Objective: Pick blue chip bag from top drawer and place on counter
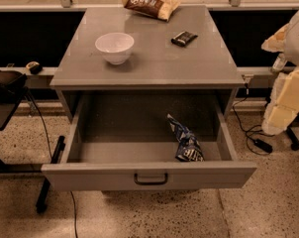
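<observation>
The top drawer point(148, 174) of the grey cabinet is pulled wide open, its dark curved handle facing me. The crumpled blue chip bag point(185, 141) lies inside it at the front right, leaning against the front panel. The counter point(149, 63) is the cabinet's flat grey top, above and behind the drawer. My arm and gripper point(280, 110) hang at the right edge of the view, beside the cabinet's right side. They are well to the right of the bag, apart from it and from the drawer.
On the counter stand a white bowl point(115, 47) at the left, a small flat black packet point(184, 38) at the right and a brown and tan chip bag point(148, 2) at the back. A black table point(3, 98) stands at the left. Cables point(251, 133) lie on the floor at the right.
</observation>
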Robot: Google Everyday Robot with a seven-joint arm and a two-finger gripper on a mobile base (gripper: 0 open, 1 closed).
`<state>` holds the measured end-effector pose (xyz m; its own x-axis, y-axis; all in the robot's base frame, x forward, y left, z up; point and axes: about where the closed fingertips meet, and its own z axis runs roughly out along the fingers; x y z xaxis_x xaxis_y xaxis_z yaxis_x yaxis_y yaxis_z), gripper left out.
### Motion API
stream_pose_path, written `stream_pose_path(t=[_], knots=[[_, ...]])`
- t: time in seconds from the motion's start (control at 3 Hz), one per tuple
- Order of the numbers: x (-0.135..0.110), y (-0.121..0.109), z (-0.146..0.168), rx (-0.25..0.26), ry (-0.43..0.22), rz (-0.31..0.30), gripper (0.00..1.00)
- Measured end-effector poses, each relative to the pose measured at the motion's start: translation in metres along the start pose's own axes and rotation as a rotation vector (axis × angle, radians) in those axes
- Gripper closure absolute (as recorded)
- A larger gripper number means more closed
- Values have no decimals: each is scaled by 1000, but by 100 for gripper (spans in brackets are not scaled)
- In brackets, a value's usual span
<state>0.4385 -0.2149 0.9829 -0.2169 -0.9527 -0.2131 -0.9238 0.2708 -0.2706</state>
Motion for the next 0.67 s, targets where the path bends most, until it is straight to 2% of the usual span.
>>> stream_pose_path(t=[0.33,0.67], knots=[[0,0,0,0,0,0,0],[-5,-10,41,37,7,81,0]])
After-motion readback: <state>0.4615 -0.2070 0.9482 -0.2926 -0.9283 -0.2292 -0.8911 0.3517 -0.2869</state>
